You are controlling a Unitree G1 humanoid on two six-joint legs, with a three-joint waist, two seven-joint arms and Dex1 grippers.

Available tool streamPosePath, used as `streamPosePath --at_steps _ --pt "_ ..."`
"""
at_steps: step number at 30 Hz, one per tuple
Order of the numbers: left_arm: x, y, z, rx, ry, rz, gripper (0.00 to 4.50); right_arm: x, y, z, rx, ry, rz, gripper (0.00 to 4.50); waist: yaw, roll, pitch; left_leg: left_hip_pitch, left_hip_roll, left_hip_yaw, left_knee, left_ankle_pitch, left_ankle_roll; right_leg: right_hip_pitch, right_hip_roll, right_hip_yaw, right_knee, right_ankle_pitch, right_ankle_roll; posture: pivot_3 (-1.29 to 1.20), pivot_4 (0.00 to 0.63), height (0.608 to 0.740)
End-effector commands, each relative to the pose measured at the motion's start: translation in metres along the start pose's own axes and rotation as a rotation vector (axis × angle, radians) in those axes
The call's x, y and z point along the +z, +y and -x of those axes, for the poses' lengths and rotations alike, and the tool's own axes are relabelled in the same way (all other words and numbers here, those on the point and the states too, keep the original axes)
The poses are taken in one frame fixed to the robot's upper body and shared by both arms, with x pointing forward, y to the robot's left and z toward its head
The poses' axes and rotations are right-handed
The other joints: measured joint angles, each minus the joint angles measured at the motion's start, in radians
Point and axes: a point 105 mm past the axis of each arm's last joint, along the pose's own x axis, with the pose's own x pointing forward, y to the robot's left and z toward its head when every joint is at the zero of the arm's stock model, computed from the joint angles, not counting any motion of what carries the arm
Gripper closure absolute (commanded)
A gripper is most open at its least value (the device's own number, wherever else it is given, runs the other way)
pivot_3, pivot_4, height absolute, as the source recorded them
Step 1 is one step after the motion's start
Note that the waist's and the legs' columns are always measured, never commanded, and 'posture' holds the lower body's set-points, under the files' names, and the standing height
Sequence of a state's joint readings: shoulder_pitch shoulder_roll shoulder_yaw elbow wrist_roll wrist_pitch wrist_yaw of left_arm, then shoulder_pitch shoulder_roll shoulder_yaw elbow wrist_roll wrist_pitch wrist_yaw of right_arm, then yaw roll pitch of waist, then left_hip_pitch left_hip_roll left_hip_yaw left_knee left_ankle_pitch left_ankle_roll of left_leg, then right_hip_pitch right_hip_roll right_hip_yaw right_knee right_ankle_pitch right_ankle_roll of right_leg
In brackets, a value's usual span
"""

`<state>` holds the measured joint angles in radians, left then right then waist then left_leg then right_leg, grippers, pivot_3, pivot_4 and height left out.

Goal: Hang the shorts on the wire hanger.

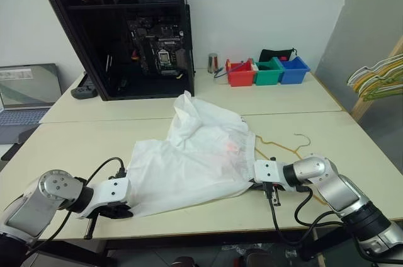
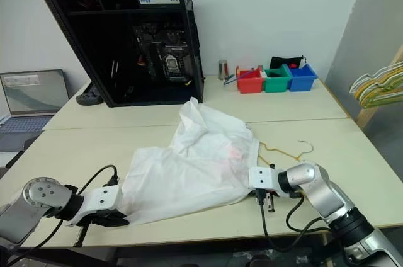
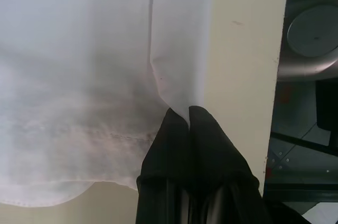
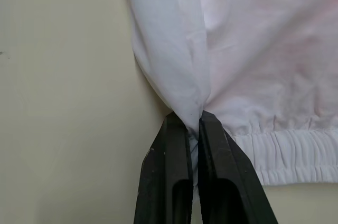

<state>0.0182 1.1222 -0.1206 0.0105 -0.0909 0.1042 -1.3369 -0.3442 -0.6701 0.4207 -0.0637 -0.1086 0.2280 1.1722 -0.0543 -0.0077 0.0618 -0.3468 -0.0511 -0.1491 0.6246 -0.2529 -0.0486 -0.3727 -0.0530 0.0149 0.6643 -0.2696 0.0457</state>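
Observation:
The white shorts (image 1: 195,153) lie spread across the near part of the table, bunched up into a peak at the back, with a faint pink mark near their right side. My left gripper (image 3: 188,112) is shut on the shorts' left edge (image 1: 126,204). My right gripper (image 4: 193,121) is shut on a fold of the shorts beside the elastic waistband (image 4: 285,152), at their right edge (image 1: 250,182). The thin yellowish wire hanger (image 1: 286,147) lies flat on the table, partly under the shorts' right side, its hook (image 1: 303,139) sticking out just beyond my right wrist.
An open black computer case (image 1: 126,28) stands at the back. Red, green and blue bins (image 1: 267,70) sit at the back right, a laptop (image 1: 25,94) at the far left. A bunch of coloured hangers (image 1: 378,78) hangs at the right. The table's front edge (image 1: 208,232) is close.

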Motion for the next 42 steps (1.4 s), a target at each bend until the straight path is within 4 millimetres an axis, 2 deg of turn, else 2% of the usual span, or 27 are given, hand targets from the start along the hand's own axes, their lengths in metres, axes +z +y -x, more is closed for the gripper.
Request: streamPosePath --at_steps 1,4,6,9,11,12,13,14,15,16,17,18,19,20,22,23,24,26,27,28,30,33,37,42 --pt "0.001 0.006 0.000 0.040 -0.002 0.006 4.45 0.005 -0.007 0.001 -0.005 0.005 0.035 4.50 0.001 0.000 0.000 0.000 0.000 0.000 0.000 0.000 0.000 0.000 0.000 0.000 0.000 0.000 0.000 -0.04 0.000 0.740" --pt "0.007 0.013 -0.002 0.045 -0.021 0.011 4.45 0.009 -0.029 0.002 -0.043 0.004 0.034 4.50 0.001 0.002 0.000 0.000 0.000 0.000 0.000 0.000 0.000 0.000 0.000 0.000 0.000 0.000 0.000 -0.04 0.000 0.740" --pt "0.014 0.027 0.001 0.074 -0.049 0.019 4.45 0.015 -0.056 0.006 -0.099 0.001 0.054 4.50 0.000 0.002 0.001 0.000 0.000 0.001 0.000 0.000 0.000 0.000 0.000 0.000 0.000 0.000 0.000 -0.03 0.000 0.740" --pt "0.039 0.105 0.032 0.378 -0.126 0.026 4.45 0.044 -0.143 0.032 -0.382 -0.017 0.086 4.50 -0.002 0.002 0.006 0.000 -0.007 0.001 0.002 0.001 0.001 -0.001 0.001 -0.001 0.002 0.002 0.002 -0.03 0.000 0.740" --pt "0.062 0.157 0.074 0.650 -0.193 0.020 4.45 0.069 -0.191 0.057 -0.595 -0.026 0.137 4.50 -0.002 -0.004 0.008 -0.002 -0.007 -0.004 0.003 0.002 0.000 -0.003 0.004 -0.003 0.002 0.008 -0.001 -0.04 0.000 0.740" --pt "0.069 0.172 0.089 0.738 -0.217 0.022 4.45 0.077 -0.204 0.065 -0.665 -0.028 0.159 4.50 -0.003 -0.007 0.006 -0.006 -0.006 -0.006 0.003 0.005 -0.004 -0.007 0.006 -0.003 0.001 0.009 -0.002 -0.04 0.000 0.740" --pt "0.085 0.198 0.132 0.963 -0.248 0.015 4.45 0.099 -0.228 0.089 -0.840 -0.035 0.224 4.50 -0.005 -0.010 0.004 -0.012 -0.005 -0.009 0.003 0.007 -0.008 -0.014 0.007 -0.003 0.002 0.013 -0.008 -0.04 0.000 0.740" --pt "0.095 0.212 0.162 1.112 -0.270 0.013 4.45 0.115 -0.241 0.107 -0.957 -0.045 0.271 4.50 -0.005 -0.012 0.003 -0.015 -0.005 -0.011 0.003 0.010 -0.016 -0.017 0.008 -0.003 0.002 0.015 -0.012 -0.04 0.000 0.740" --pt "0.112 0.222 0.211 1.343 -0.311 -0.002 4.45 0.140 -0.255 0.135 -1.133 -0.065 0.349 4.50 -0.007 -0.014 0.003 -0.019 -0.006 -0.013 0.002 0.012 -0.023 -0.023 0.007 -0.003 0.002 0.015 -0.012 -0.04 0.000 0.740" --pt "0.130 0.222 0.257 1.541 -0.371 -0.035 4.45 0.165 -0.262 0.161 -1.273 -0.114 0.401 4.50 -0.010 -0.015 0.002 -0.022 -0.006 -0.013 0.000 0.011 -0.025 -0.028 0.006 0.000 0.002 0.015 -0.012 -0.03 0.000 0.740" --pt "0.146 0.214 0.294 1.704 -0.434 -0.089 4.45 0.185 -0.264 0.179 -1.372 -0.162 0.452 4.50 -0.015 -0.016 0.002 -0.029 -0.007 -0.013 0.001 0.009 -0.027 -0.036 0.003 0.001 0.004 0.015 -0.012 -0.03 0.000 0.740" --pt "0.156 0.204 0.322 1.816 -0.515 -0.124 4.45 0.199 -0.263 0.189 -1.419 -0.203 0.493 4.50 -0.023 -0.017 0.002 -0.037 -0.008 -0.014 0.001 0.009 -0.027 -0.046 0.000 0.003 0.003 0.015 -0.012 -0.03 0.000 0.740" --pt "0.160 0.198 0.328 1.830 -0.558 -0.162 4.45 0.204 -0.261 0.186 -1.407 -0.237 0.505 4.50 -0.033 -0.017 0.002 -0.045 -0.008 -0.013 0.003 0.009 -0.027 -0.054 -0.003 0.005 0.003 0.015 -0.012 -0.02 0.000 0.740" --pt "0.160 0.196 0.323 1.787 -0.580 -0.185 4.45 0.204 -0.258 0.177 -1.373 -0.259 0.516 4.50 -0.040 -0.017 0.000 -0.048 -0.008 -0.012 0.003 0.009 -0.027 -0.058 -0.006 0.008 0.002 0.015 -0.011 -0.02 0.000 0.740" --pt "0.146 0.202 0.266 1.429 -0.498 -0.186 4.45 0.191 -0.251 0.142 -1.224 -0.256 0.513 4.50 -0.062 -0.010 -0.022 -0.047 -0.010 -0.006 0.001 0.006 -0.021 -0.061 -0.006 0.018 0.001 0.012 -0.006 -0.01 0.000 0.740" --pt "0.141 0.195 0.243 1.269 -0.486 -0.225 4.45 0.183 -0.244 0.119 -1.118 -0.273 0.490 4.50 -0.068 -0.006 -0.027 -0.044 -0.011 -0.003 0.000 0.004 -0.016 -0.058 -0.005 0.022 0.001 0.010 -0.003 -0.01 0.000 0.740" --pt "0.131 0.188 0.226 1.152 -0.448 -0.214 4.45 0.175 -0.235 0.098 -1.009 -0.296 0.472 4.50 -0.074 -0.003 -0.029 -0.035 -0.010 0.001 -0.002 0.001 -0.012 -0.050 -0.004 0.025 0.000 0.008 -0.001 -0.01 0.000 0.740" --pt "0.111 0.174 0.203 0.993 -0.362 -0.176 4.45 0.158 -0.217 0.065 -0.860 -0.291 0.468 4.50 -0.093 -0.005 -0.027 -0.020 -0.010 0.009 -0.006 -0.003 -0.006 -0.037 -0.001 0.028 0.000 0.004 0.002 0.00 0.000 0.740" --pt "0.095 0.162 0.188 0.885 -0.291 -0.140 4.45 0.149 -0.207 0.048 -0.783 -0.295 0.444 4.50 -0.103 -0.008 -0.024 -0.016 -0.010 0.010 -0.006 -0.004 -0.003 -0.034 0.000 0.029 0.001 0.004 0.002 0.00 0.000 0.740" --pt "0.082 0.149 0.174 0.784 -0.231 -0.124 4.45 0.141 -0.197 0.034 -0.713 -0.295 0.426 4.50 -0.116 -0.010 -0.021 -0.017 -0.010 0.010 -0.003 -0.008 0.002 -0.035 0.001 0.029 0.004 0.005 0.002 0.01 0.000 0.740" --pt "0.062 0.126 0.157 0.640 -0.155 -0.074 4.45 0.127 -0.178 0.013 -0.603 -0.286 0.414 4.50 -0.122 -0.013 -0.018 -0.019 -0.011 0.008 0.006 -0.008 0.002 -0.038 0.001 0.030 0.016 0.006 0.002 0.01 0.000 0.740" --pt "0.047 0.100 0.143 0.502 -0.104 -0.015 4.45 0.109 -0.157 -0.006 -0.499 -0.266 0.358 4.50 -0.128 -0.011 -0.018 -0.013 -0.009 0.007 0.006 -0.008 0.002 -0.035 0.001 0.032 0.018 0.007 0.001 0.01 0.000 0.740" --pt "0.042 0.082 0.135 0.422 -0.069 0.023 4.45 0.093 -0.136 -0.017 -0.402 -0.217 0.335 4.50 -0.093 -0.010 -0.017 -0.008 -0.006 -0.001 0.006 -0.008 0.003 -0.030 0.008 0.027 0.018 0.005 0.005 0.01 0.000 0.740" --pt "0.025 0.040 0.099 0.195 0.065 -0.021 4.45 0.056 -0.068 -0.030 -0.102 -0.110 0.319 4.50 -0.050 -0.011 -0.018 -0.008 0.003 -0.006 0.005 -0.008 0.003 -0.028 0.015 0.025 0.017 0.004 0.000 0.02 0.000 0.740"
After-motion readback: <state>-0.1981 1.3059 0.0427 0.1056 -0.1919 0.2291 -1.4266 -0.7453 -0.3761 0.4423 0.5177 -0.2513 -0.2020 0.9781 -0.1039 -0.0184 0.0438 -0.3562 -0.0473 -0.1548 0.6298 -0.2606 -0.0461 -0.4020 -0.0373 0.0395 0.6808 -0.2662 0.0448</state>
